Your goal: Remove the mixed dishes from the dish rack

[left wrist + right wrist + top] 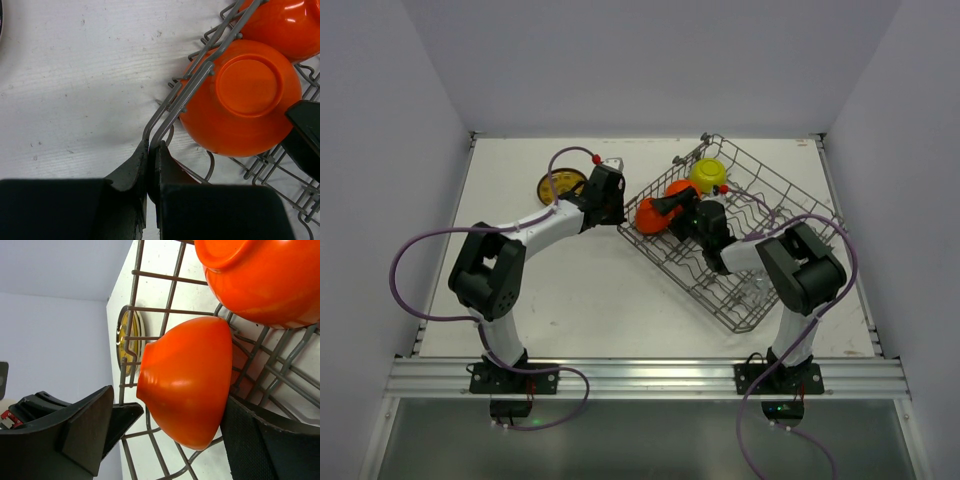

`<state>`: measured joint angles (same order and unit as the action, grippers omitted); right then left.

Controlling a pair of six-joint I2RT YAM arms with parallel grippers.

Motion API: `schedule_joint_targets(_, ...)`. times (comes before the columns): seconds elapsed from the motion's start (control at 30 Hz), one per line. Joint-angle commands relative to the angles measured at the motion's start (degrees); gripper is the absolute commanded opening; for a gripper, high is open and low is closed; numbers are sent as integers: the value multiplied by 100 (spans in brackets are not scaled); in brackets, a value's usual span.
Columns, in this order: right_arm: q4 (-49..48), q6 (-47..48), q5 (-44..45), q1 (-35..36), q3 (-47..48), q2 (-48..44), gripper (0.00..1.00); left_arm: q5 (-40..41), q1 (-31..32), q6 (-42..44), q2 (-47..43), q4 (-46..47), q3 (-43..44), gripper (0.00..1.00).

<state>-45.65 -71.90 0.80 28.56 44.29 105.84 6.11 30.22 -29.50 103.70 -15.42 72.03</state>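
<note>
The grey wire dish rack (775, 205) lies askew at the right of the table. My left gripper (612, 197) is shut on the rack's near-left corner wire (165, 117), fingers (131, 167) pinched together. Two orange bowls sit in that corner: one upside down (245, 95), one beyond it (287, 22). My right gripper (682, 212) is open and straddles the nearer orange bowl (187, 385). One pad (250, 440) is at the bowl's rim, the other finger (90, 430) stands apart. A yellow-green bowl (708, 175) sits at the rack's far end. Beige plates are not in view.
A brown-and-yellow patterned plate (561, 185) lies on the table left of the rack, also seen through the wires in the right wrist view (127, 340). Something clear and glass-like sits in the rack's near end (756, 287). Grey walls enclose the table.
</note>
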Motion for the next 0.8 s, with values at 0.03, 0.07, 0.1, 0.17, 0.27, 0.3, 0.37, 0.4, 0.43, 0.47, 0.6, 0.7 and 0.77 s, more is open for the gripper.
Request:
schedule_joint_targets(0.03,-620,255,52,10,27,103,79,136,-51,-153,-78,250,162,0)
schedule_joint_targets(0.07,-621,255,61,10,44,121,77,136,-51,-153,-87,250,154,0)
schedule_joint_targets(0.1,-629,264,52,10,62,130,74,136,-51,-153,-87,250,162,0)
schedule_joint_targets(0.17,-621,264,26,10,114,182,66,136,-51,-144,-87,250,153,0)
schedule_joint_targets(0.27,-647,273,-27,10,202,279,57,136,-42,-135,-87,250,145,0)
schedule_joint_targets(0.3,-664,273,-36,10,211,305,54,136,-51,-135,-87,241,153,0)
schedule_joint_targets(0.37,-726,273,-45,10,211,323,50,136,-51,-127,-87,241,145,0)
schedule_joint_targets(0.4,-752,290,-45,10,211,332,49,136,-42,-118,-87,233,145,0)
schedule_joint_targets(0.43,-813,290,-45,10,203,332,46,145,-51,-126,-87,232,153,0)
schedule_joint_targets(0.47,-840,290,-45,10,194,323,45,145,-42,-127,-87,232,162,0)
schedule_joint_targets(0.6,-1033,282,-53,18,71,279,39,162,-42,-127,-87,215,171,0)
schedule_joint_targets(0.7,-1200,282,-45,10,-17,218,31,163,-51,-126,-87,197,189,0)
schedule_joint_targets(0.77,-1341,282,-53,10,-52,174,26,163,-51,-118,-87,188,189,0)
